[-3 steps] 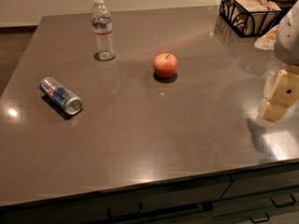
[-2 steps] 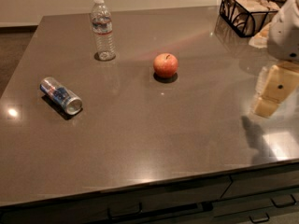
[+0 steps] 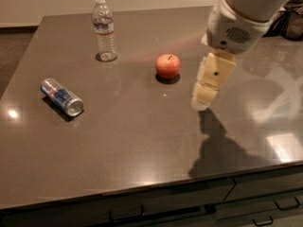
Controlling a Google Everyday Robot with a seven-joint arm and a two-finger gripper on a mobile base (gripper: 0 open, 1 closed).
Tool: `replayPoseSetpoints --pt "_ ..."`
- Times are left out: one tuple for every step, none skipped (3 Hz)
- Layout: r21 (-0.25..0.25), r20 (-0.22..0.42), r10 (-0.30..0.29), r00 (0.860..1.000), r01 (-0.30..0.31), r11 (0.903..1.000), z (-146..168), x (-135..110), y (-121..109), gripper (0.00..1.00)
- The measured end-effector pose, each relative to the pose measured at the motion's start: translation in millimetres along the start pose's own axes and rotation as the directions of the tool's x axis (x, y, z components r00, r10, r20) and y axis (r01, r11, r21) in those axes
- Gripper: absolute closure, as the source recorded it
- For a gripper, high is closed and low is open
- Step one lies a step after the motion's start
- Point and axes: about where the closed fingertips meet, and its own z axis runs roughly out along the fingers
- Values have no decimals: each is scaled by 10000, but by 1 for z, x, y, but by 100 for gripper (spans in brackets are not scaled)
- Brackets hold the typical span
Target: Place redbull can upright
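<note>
The redbull can [image 3: 61,96] lies on its side at the left of the dark table [image 3: 142,141], its silver top pointing toward the front right. My gripper [image 3: 204,97] hangs above the table's middle right, just right of the apple and far from the can. It holds nothing that I can see.
A red apple [image 3: 168,65] sits near the table's middle. A clear plastic water bottle [image 3: 104,30] stands upright at the back left. A dark wire basket [image 3: 289,25] is at the back right, partly behind my arm. Drawers run along the table's front edge.
My arm and gripper have swung in from the right edge of the view toward the table's middle. The can, the apple and the bottle have not moved.
</note>
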Motion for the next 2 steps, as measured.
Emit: replayPoseSetpoints --pt "-421 261 151 9995 -140 9990 21 -56 8 0" --pt "-738 233 155 9996 -137 9972 41 -105 17 0"
